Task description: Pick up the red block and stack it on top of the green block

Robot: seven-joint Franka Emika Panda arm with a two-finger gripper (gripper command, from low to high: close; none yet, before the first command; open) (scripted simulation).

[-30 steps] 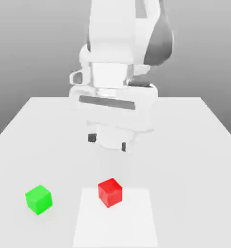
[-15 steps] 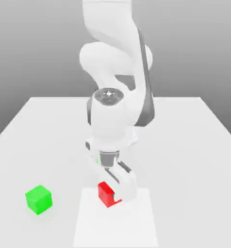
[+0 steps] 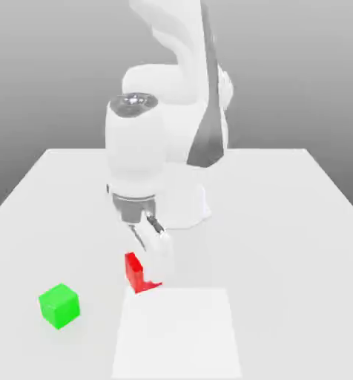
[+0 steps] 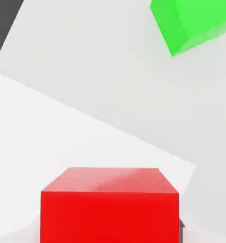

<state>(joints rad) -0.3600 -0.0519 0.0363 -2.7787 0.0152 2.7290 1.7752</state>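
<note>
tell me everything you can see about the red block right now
The small red cube-shaped block has a plain, matte, uniform red surface with no markings. In the exterior view it sits at the tip of the white robot gripper, which partly covers its side on the exterior view's right; it looks lifted slightly off the white table and tilted. The green cube-shaped block lies apart from it, toward the exterior view's left. In the hand view its flat top face and front face show close up.

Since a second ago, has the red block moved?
Yes. The red block has shifted toward the exterior view's left, closer to the green block, which has stayed put, and it now sits off the lighter square patch.
</note>
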